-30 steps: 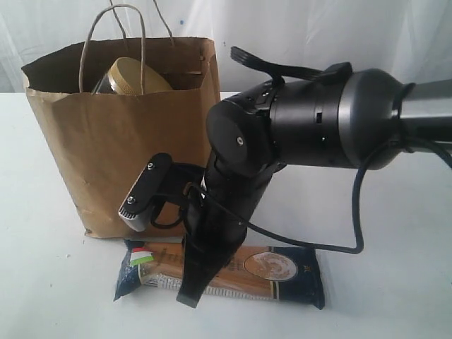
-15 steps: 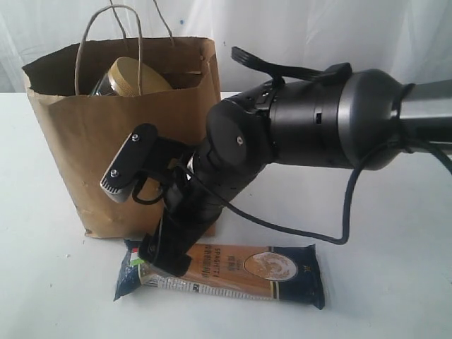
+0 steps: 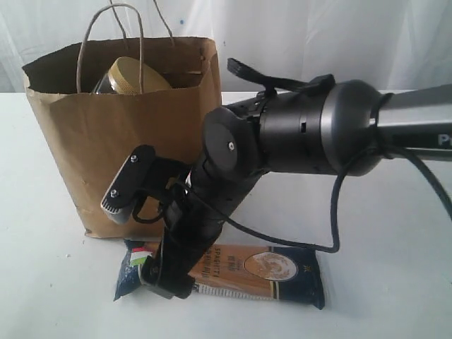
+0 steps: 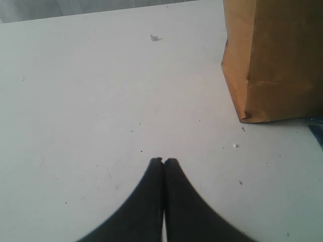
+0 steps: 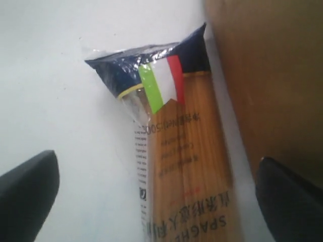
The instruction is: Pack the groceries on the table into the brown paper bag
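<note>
White table (image 3: 395, 268), faintly speckled: bears a brown paper bag (image 3: 106, 141) standing upright, plus a navy-orange spaghetti pack (image 3: 268, 272) lying flat just beside its base (long side along it). Also holds a small white lump (image 4: 154, 37), apart from the bag.

A pale, wrinkled sheet (image 3: 318, 32) hangs across the background.

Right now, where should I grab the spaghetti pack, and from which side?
Probably from above, across its narrow width near the flag end. The spaghetti pack lies flat and long beside the bag, and the open right gripper straddles it.
</note>
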You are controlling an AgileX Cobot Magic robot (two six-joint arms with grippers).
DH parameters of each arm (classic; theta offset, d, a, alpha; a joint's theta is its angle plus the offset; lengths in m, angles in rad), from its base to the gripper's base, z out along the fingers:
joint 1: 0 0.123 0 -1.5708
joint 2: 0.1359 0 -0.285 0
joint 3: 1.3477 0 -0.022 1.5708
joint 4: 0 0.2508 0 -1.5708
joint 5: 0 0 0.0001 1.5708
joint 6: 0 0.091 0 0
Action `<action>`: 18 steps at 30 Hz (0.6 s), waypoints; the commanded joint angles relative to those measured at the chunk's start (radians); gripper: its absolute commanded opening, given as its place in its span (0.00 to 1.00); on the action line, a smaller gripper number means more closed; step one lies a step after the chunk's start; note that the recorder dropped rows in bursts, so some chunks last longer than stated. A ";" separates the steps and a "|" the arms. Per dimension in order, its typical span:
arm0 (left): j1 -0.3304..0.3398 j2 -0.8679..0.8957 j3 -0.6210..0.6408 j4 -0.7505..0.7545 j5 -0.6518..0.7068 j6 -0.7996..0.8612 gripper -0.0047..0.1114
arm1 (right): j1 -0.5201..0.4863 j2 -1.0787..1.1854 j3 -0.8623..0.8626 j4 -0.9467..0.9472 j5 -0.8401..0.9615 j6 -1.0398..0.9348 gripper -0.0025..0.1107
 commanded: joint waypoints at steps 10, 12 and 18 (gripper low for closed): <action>-0.007 -0.004 0.000 0.000 0.000 0.001 0.04 | 0.003 0.139 -0.007 -0.028 -0.121 -0.077 0.89; -0.007 -0.004 0.000 0.000 0.000 0.001 0.04 | 0.003 0.149 -0.007 -0.030 -0.135 -0.077 0.89; -0.007 -0.004 0.000 0.000 0.000 0.001 0.04 | 0.003 0.179 -0.007 -0.035 -0.123 -0.066 0.80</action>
